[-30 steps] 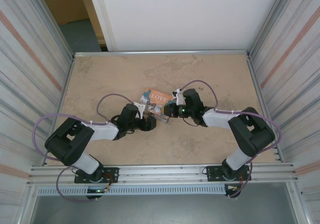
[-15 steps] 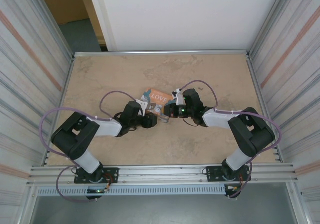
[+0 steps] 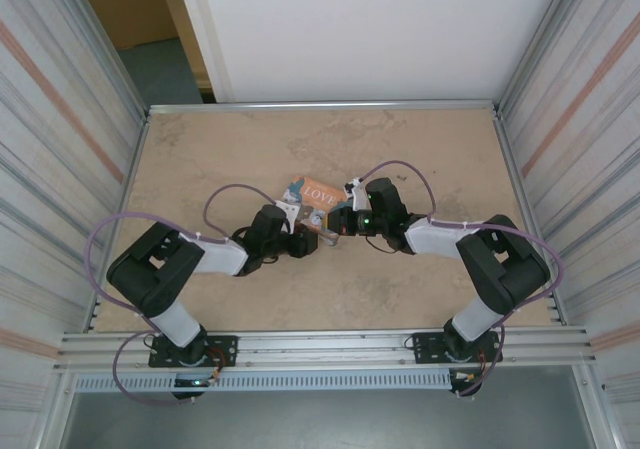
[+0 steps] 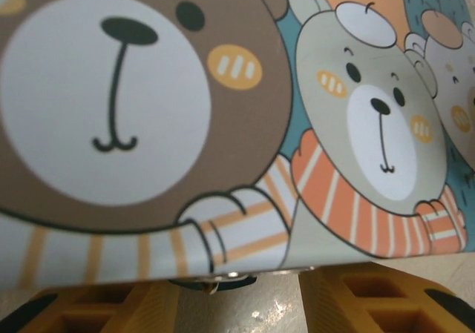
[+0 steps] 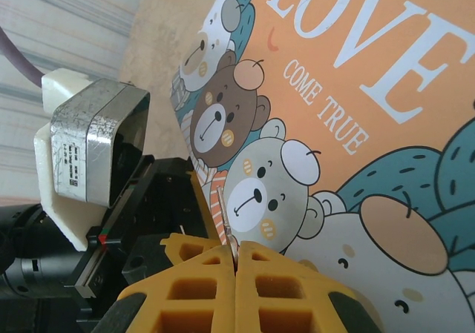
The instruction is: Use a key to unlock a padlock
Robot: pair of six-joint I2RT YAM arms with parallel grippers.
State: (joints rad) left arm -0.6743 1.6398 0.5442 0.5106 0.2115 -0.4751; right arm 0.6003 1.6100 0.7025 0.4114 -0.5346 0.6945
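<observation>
Facing orange bear-printed "LOVE" tin (image 5: 356, 88) with left gripper (image 4: 237, 303) spread; pressing right gripper (image 5: 236, 255) together beside its edge.

The tin (image 5: 356, 88) is smooth printed metal by the look of it, and up close the bear print has a soft satin sheen with no texture. Beneath its edge, the left end effector (image 4: 230, 303) shows matt yellow-orange plastic fingers (image 4: 82, 311) with moulded pockets, and the right end effector (image 5: 236, 248) has the same waxy plastic. Facing it is a camera housing (image 5: 93, 144) with brushed silvery metal, a glossy black front and a chalky white plastic mount. From above, the tabletop (image 3: 200, 159) looks matt and mottled like stone, edged by brushed aluminium rails (image 3: 320, 344). The arm shells (image 3: 215, 259) are glossy white over matt black, and the cables (image 3: 225, 194) are rubbery purple.
</observation>
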